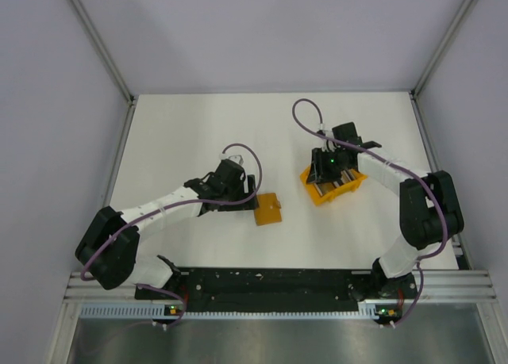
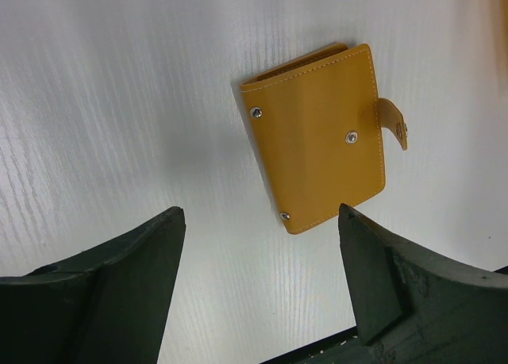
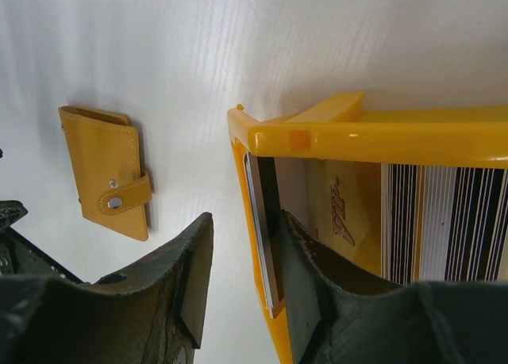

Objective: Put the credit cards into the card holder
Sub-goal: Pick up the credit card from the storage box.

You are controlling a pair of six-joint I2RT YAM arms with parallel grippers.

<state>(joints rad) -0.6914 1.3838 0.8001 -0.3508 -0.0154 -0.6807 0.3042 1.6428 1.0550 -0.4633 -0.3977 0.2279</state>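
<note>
The mustard-orange card holder lies closed and flat on the white table, its clasp tab unsnapped; it also shows in the left wrist view and the right wrist view. My left gripper is open and empty, just left of the holder and above the table. The credit cards stand as a striped row in the orange bin. One pale card leans against the bin's left wall. My right gripper is partly open, one finger inside the bin beside that card, the other outside the wall.
The orange plastic bin sits at centre right of the table, right of the card holder. Grey enclosure walls surround the table. A black rail runs along the near edge.
</note>
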